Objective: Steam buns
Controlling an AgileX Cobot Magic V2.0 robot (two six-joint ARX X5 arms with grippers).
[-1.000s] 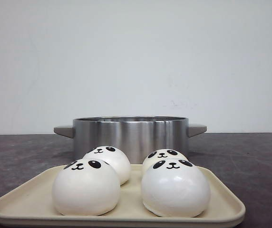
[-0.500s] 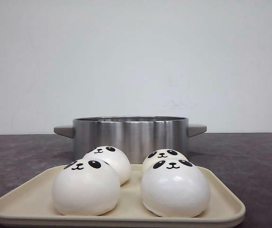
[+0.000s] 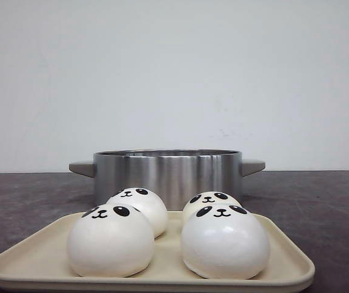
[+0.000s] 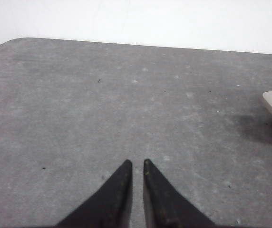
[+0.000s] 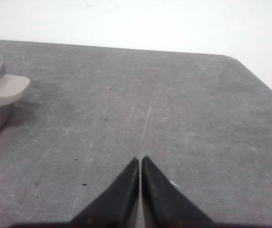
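On the near part of the grey worktop point(image 3: 321, 201) sits a cream tray point(image 3: 34, 256), and the four buns rest on it in two rows. The front left bun point(image 3: 110, 241) and the front right bun point(image 3: 224, 242) stand closest to the camera, apart from each other. The back left bun point(image 3: 143, 204) and the back right bun point(image 3: 208, 200) sit just behind them, partly hidden. All four panda faces tilt upward. Behind the tray stands a steel pot point(image 3: 168, 174) with a grey handle at each side and no lid.

Off to the left of the pot, the left end effector point(image 4: 137, 165) hangs low over bare worktop, its black fingers almost together with only a thin slit between the tips, holding nothing. Off to the right, the right end effector point(image 5: 140, 160) has its fingers pressed together, also holding nothing.
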